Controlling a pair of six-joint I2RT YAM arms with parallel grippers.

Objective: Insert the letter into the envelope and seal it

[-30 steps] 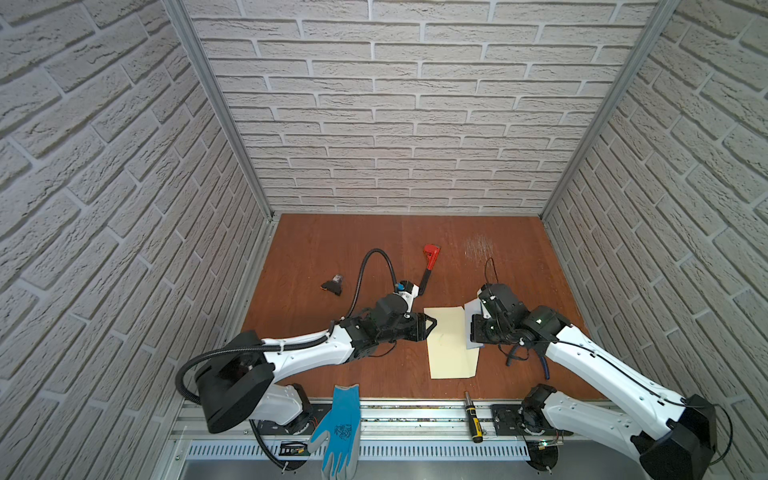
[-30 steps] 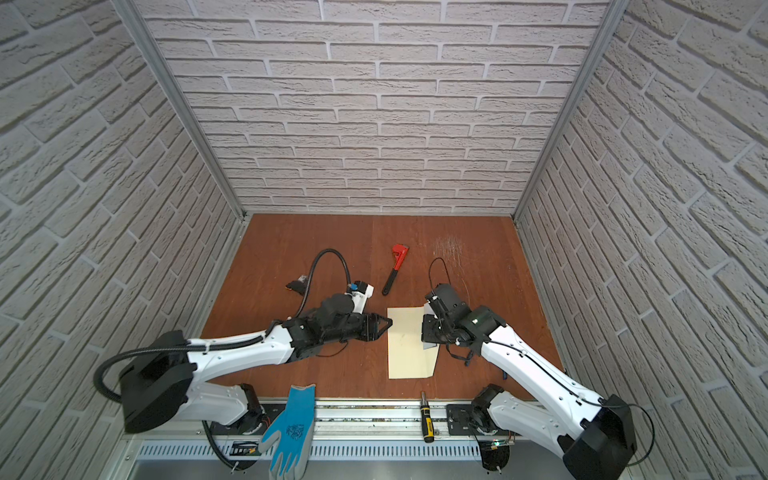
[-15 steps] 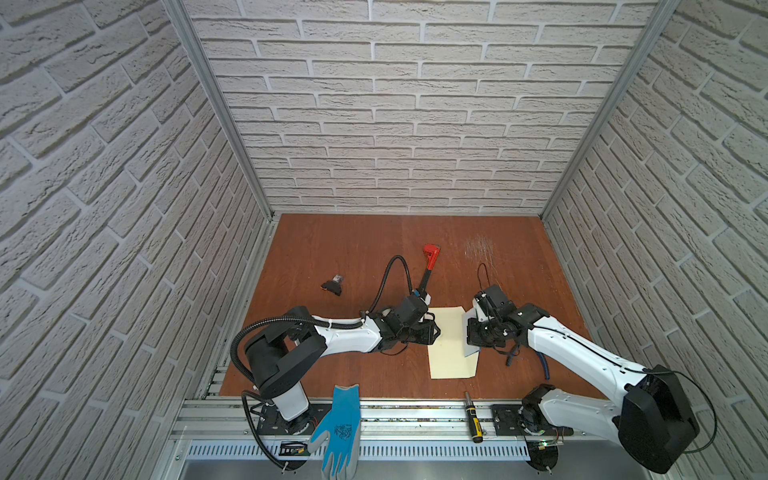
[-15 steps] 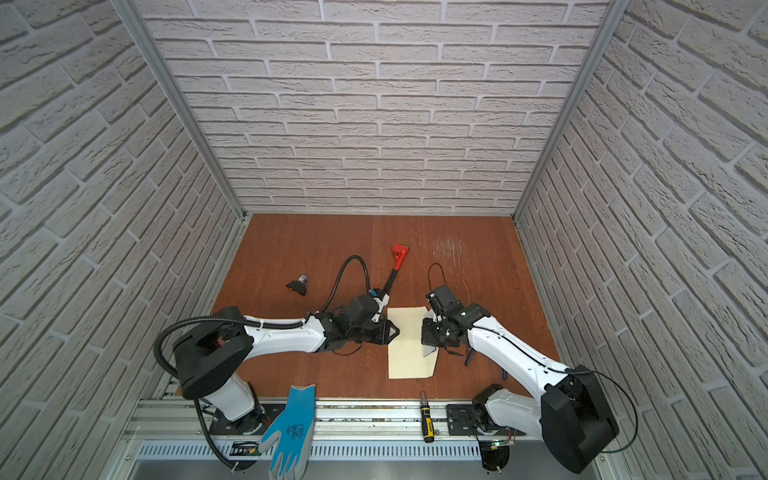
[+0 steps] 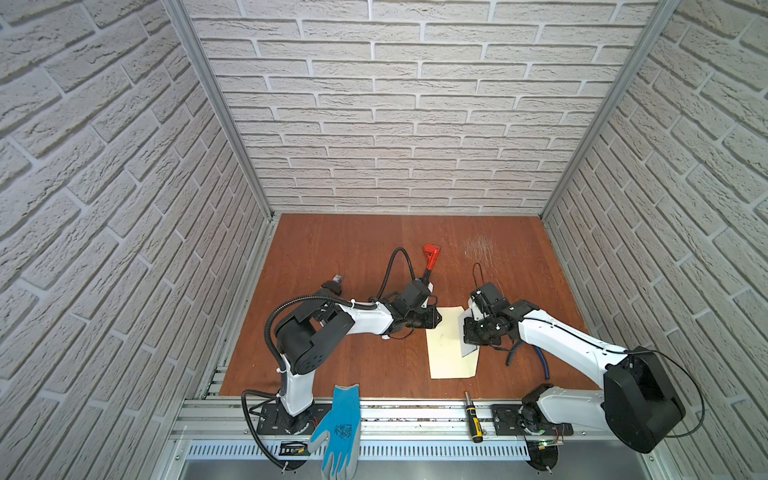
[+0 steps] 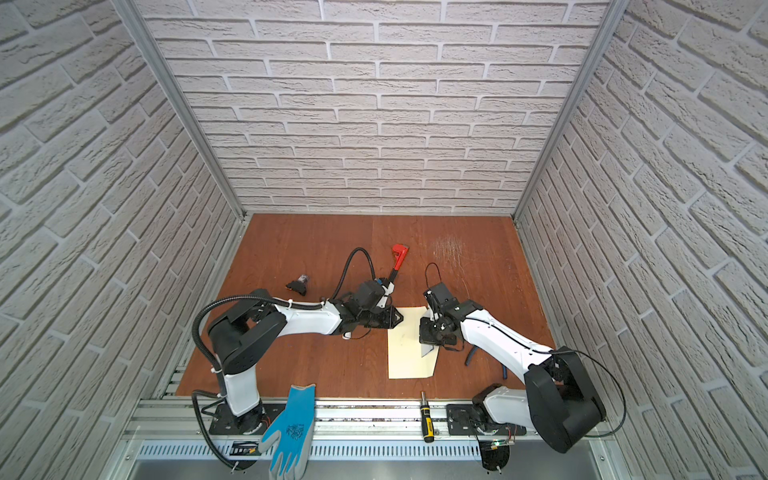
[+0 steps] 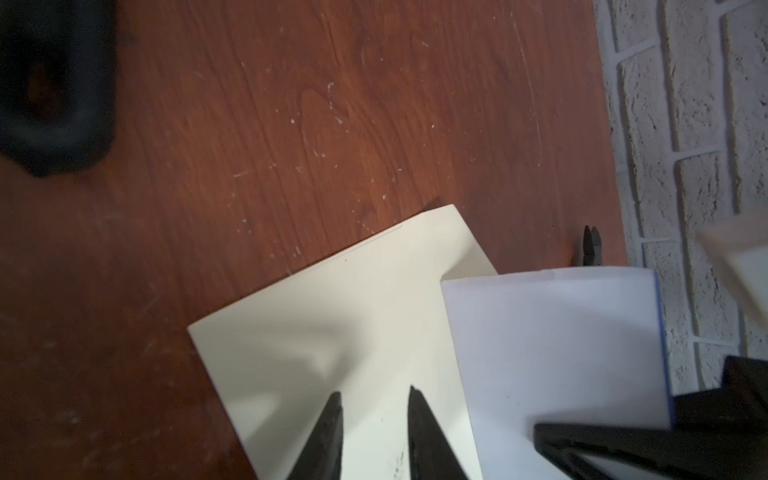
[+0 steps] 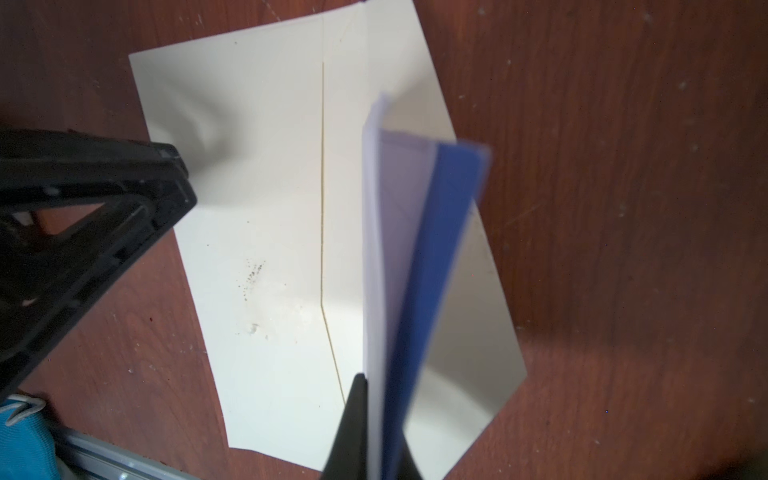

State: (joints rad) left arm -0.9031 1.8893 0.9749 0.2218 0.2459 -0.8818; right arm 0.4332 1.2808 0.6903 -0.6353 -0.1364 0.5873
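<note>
I can't read any words or numbers. The blue glove (image 5: 337, 428) has a dark print, too small to read. The envelope (image 8: 249, 166) shows only dark specks.

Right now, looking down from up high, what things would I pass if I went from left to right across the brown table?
small black part → red wrench → letter → pliers
</note>
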